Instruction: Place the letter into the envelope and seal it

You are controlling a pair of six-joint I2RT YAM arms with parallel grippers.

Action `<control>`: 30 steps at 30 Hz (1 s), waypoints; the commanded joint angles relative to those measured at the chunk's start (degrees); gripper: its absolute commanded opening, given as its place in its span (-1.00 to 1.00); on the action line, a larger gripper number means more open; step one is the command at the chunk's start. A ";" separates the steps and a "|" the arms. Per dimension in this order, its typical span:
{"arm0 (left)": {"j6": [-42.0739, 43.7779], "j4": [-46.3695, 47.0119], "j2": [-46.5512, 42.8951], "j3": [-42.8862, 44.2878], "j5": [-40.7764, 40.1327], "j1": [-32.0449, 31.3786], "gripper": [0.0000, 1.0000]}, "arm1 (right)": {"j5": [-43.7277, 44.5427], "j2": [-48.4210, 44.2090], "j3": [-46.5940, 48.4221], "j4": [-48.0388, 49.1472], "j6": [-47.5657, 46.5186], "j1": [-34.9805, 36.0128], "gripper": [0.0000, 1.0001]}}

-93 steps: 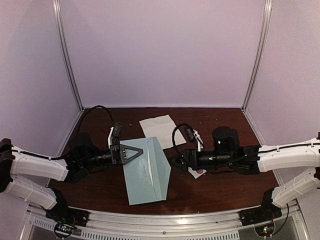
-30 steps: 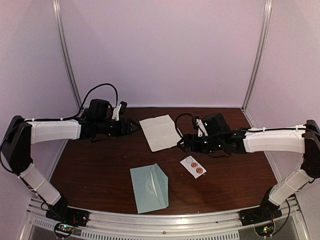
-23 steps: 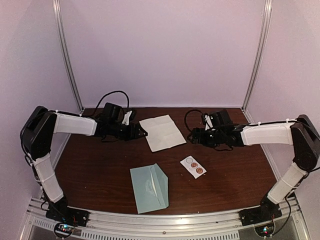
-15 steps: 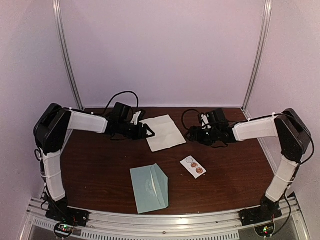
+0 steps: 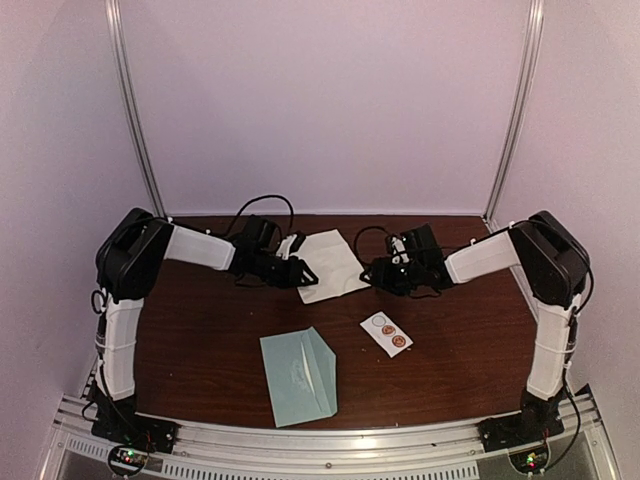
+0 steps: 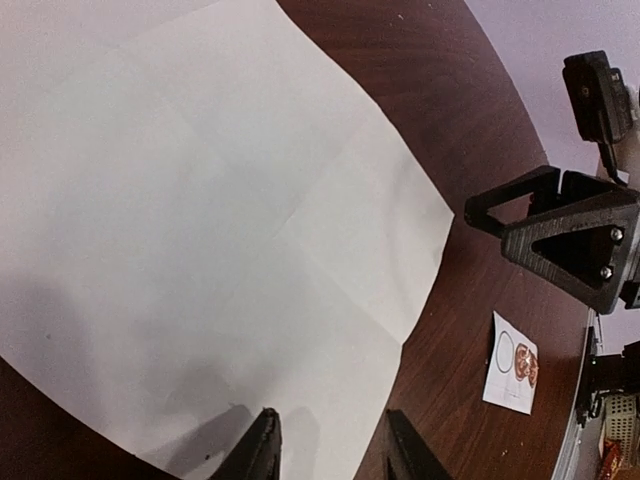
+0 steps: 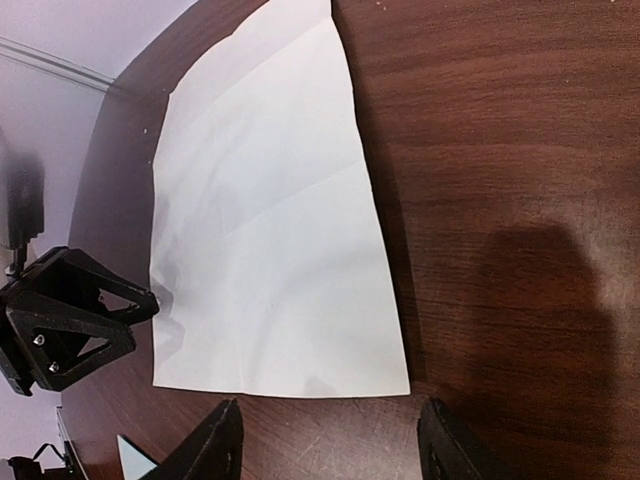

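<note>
Left gripper (image 6: 335, 455): jaws partly open, set over left edge of letter (image 6: 200, 230), nothing pinched. Right gripper (image 7: 330, 452): wider, empty, just off letter's right edge. Envelope (image 5: 298, 375) near centre, well apart. Best: pinch both edges evenly, lift flat, no creasing.

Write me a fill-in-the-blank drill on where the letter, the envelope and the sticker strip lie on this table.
The letter lies ____ the left gripper and the right gripper.
Of the two papers, the one closer to the near edge of the table is the ____.
The sticker strip lies on the ____ side of the envelope.
Missing words: between; envelope; right.
</note>
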 commanded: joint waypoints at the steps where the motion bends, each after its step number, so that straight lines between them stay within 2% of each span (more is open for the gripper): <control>1: 1.38 0.02 1.50 2.13 0.68 -0.38 -0.30 | -0.84 1.47 1.18 4.43 3.12 -0.78 0.21; 9: 1.13 -3.42 2.50 2.40 -2.22 -0.40 -0.40 | -1.50 3.56 -0.46 10.28 8.60 -1.25 0.13; 22: 1.04 -5.36 3.37 2.92 -2.91 -0.35 -0.46 | -1.49 5.19 -1.66 12.03 12.98 -0.92 0.05; 30: 0.69 -5.36 3.38 3.18 -2.15 -0.40 -0.47 | -2.98 6.83 -0.69 14.23 15.16 -0.22 -0.12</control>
